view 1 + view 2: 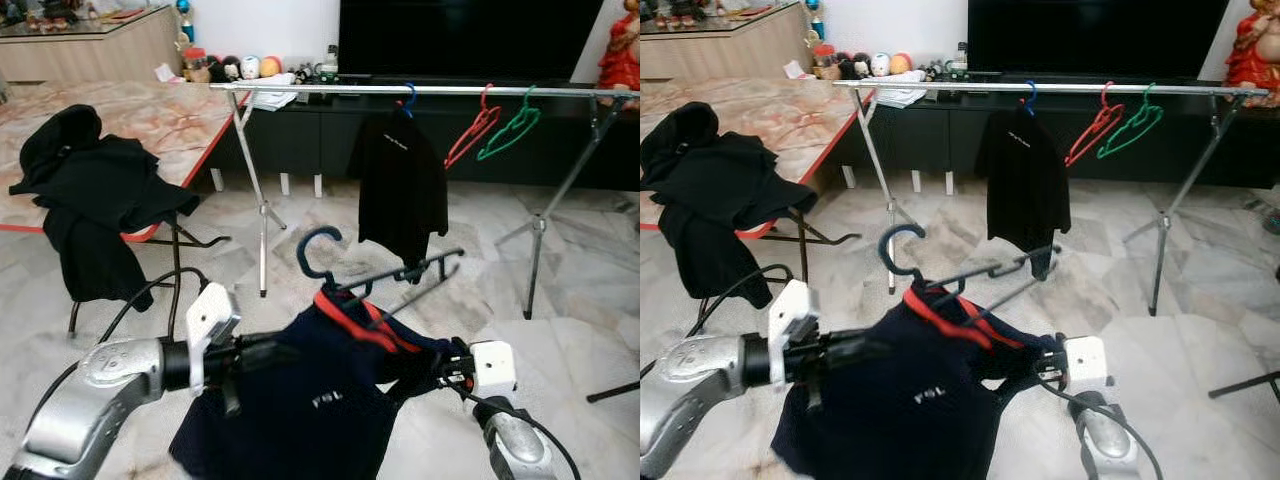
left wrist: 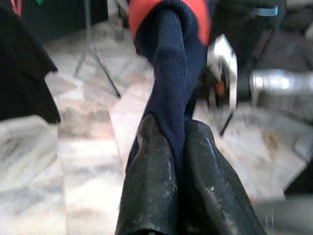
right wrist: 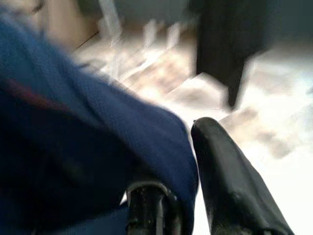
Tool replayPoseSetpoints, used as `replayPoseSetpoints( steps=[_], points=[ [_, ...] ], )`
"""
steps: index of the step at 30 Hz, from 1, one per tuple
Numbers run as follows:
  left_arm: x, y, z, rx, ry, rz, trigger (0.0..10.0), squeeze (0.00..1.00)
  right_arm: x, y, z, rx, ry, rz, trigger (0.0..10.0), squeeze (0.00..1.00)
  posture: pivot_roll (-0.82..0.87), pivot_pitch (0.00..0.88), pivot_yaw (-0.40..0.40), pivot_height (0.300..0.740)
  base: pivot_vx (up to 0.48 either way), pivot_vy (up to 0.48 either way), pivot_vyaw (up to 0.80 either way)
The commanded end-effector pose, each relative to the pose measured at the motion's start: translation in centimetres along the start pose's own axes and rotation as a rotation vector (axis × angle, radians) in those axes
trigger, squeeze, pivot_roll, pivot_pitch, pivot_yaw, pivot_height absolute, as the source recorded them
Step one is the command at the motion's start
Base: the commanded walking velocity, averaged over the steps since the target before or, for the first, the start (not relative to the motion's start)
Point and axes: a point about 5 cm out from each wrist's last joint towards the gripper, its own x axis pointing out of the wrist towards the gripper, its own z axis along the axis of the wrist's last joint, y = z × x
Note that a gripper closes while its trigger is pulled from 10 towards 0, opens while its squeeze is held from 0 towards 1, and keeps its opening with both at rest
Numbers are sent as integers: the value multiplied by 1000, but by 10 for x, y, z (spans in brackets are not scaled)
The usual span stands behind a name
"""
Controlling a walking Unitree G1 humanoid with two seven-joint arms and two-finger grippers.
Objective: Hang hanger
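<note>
A navy shirt with a red collar is only partly on a dark blue hanger whose hook points up, low in front of me. My left gripper is shut on the shirt's left shoulder; in the left wrist view its fingers pinch the navy cloth. My right gripper is open at the right shoulder, with cloth draped over one finger beside the other finger. The silver drying rail runs across well behind and above the hanger.
On the rail hang a black shirt, a red hanger and a green hanger. The rack's legs splay on the marble floor. At left a table carries black clothes. A dark TV cabinet stands behind.
</note>
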Motion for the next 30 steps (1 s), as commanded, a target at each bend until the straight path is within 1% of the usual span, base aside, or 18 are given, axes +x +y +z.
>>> replayPoseSetpoints(
  steps=[1, 2, 3, 8, 9, 10, 13, 16, 17, 18, 19, 20, 21, 22, 24, 25, 26, 30],
  points=[
    [5, -1, 9, 23, -43, 9, 10000, 0, -4, 14, -18, -43, 101, 114, 10000, 1000, 19, 84, 34, 740, 0, 0, 0],
    [12, -2, 9, 5, -70, 20, 10000, 0, -9, 25, -27, -70, 147, 234, 10000, 204, 18, 83, 34, 740, 0, 0, 0],
    [15, -3, 9, -8, -82, 23, 10000, 0, -11, 30, -31, -79, 160, 283, 10000, 0, 18, 85, 35, 740, 0, 0, 0],
    [29, -11, 8, -78, -149, 22, 10000, 0, -15, 39, -38, -54, 183, 340, 10000, 0, 14, 85, 37, 740, 0, 0, 0],
    [33, -13, 8, -101, -174, 26, 10000, 0, -15, 42, -38, -34, 182, 364, 10000, 192, 14, 85, 37, 740, 0, 0, 0],
    [35, -14, 8, -113, -183, 27, 10000, 0, -15, 45, -38, -9, 176, 378, 10000, 1000, 14, 85, 37, 740, 0, 0, 0],
    [40, -17, 8, -130, -193, 23, 10000, 0, -15, 48, -36, 9, 157, 412, 10000, 1000, 14, 85, 37, 740, 0, 0, 0],
    [43, -22, 4, -149, -181, 7, 10000, 0, -13, 45, -32, -1, 138, 377, 10000, 1000, 14, 85, 42, 740, 0, 0, 0],
    [43, -23, 0, -153, -165, 7, 10000, 0, -11, 42, -27, 37, 114, 357, 10000, 1000, 11, 85, 42, 740, 0, 0, 0],
    [42, -23, -3, -154, -141, 3, 10000, 0, -11, 43, -21, 84, 73, 393, 10000, 1000, 11, 85, 43, 740, 0, 0, 0],
    [42, -23, -3, -154, -141, 3, 10000, 0, -11, 43, -21, 84, 73, 393, 10000, 1000, 11, 85, 43, 740, 0, 0, 0],
    [38, -22, -11, -135, -76, 2, 10000, 0, -15, 47, -16, 89, 38, 507, 10000, 1000, 13, 84, 42, 740, 0, 0, 0],
    [36, -22, -15, -125, -49, 3, 10000, 0, -18, 49, -14, 84, 30, 553, 10000, 1000, 13, 84, 42, 740, 0, 0, 0],
    [35, -21, -18, -110, -19, 9, 10000, 0, -20, 51, -14, 68, 32, 595, 10000, 1000, 15, 84, 41, 740, 0, 0, 0],
    [31, -11, -34, -36, 110, 87, 10000, 0, -28, 49, -21, -71, 128, 677, 10000, 1000, 13, 85, 42, 740, 0, 0, 0],
    [27, 0, -46, 16, 198, 171, 10000, 0, -35, 49, -29, -167, 203, 746, 10000, 1000, 10, 87, 43, 740, 0, 0, 0],
    [27, 0, -46, 16, 198, 171, 10000, 0, -35, 49, -29, -167, 203, 746, 10000, 1000, 10, 87, 43, 740, 0, 0, 0],
    [23, 11, -57, -13, 222, 284, 10000, 0, -51, 50, -32, -249, 255, 891, 10000, 1000, 8, 79, 45, 740, 0, 0, 0]
  ],
)
